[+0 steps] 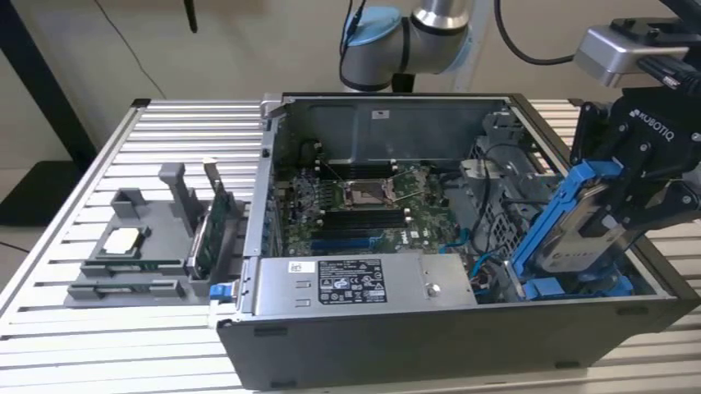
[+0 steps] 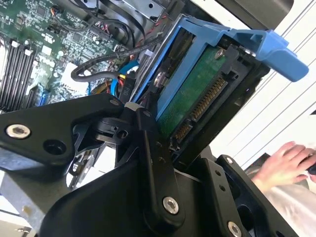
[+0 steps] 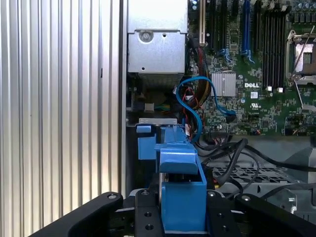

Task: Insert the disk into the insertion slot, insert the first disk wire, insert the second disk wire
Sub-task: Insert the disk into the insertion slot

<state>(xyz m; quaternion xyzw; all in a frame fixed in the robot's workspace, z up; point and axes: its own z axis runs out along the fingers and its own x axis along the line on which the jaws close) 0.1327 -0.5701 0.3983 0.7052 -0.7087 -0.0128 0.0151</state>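
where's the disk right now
The disk is clamped in the gripper at the exterior view's right, tilted inside the right end of the open computer case, its lower end by the blue-railed insertion slot.

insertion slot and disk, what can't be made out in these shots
1. Mouth of the insertion slot: in the exterior view the lower end of the disk, held tilted in the claw, covers it, so how far in the disk is cannot be told.
2. In the first wrist view the disk hides the slot under it.
3. A hand in the second wrist view is cut off by the picture's edge.
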